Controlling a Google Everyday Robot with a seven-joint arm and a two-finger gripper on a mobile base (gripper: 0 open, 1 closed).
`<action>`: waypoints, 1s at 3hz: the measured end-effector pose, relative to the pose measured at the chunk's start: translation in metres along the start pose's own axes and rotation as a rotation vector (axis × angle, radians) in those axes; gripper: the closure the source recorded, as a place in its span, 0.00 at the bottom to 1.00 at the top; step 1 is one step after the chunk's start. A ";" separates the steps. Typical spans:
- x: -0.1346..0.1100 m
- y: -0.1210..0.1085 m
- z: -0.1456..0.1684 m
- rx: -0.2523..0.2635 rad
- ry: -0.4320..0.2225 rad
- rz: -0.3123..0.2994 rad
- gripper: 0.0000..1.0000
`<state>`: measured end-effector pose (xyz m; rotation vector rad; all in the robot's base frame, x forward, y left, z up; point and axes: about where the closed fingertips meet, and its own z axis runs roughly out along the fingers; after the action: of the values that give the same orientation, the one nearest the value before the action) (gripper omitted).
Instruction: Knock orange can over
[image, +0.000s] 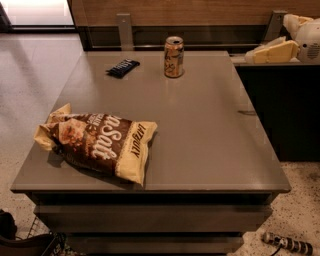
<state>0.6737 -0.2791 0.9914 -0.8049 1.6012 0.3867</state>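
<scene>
The orange can (173, 56) stands upright near the far edge of the grey table (200, 130), orange-gold with pale markings and a silver top. My gripper (267, 52) is at the upper right, beyond the table's right edge, its pale yellow fingers pointing left toward the can at about the can's height. It is well apart from the can, with nothing in it.
A brown and yellow chip bag (97, 141) lies on the table's front left. A small dark wrapped bar (122, 67) lies at the far left, left of the can. A wooden wall panel runs behind the table. A dark counter stands to the right.
</scene>
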 end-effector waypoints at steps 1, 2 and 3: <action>0.003 -0.002 0.051 -0.049 0.002 -0.002 0.00; 0.018 0.006 0.119 -0.124 -0.017 0.038 0.00; 0.036 0.015 0.164 -0.177 -0.033 0.086 0.00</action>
<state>0.7817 -0.1712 0.9212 -0.8600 1.5896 0.6072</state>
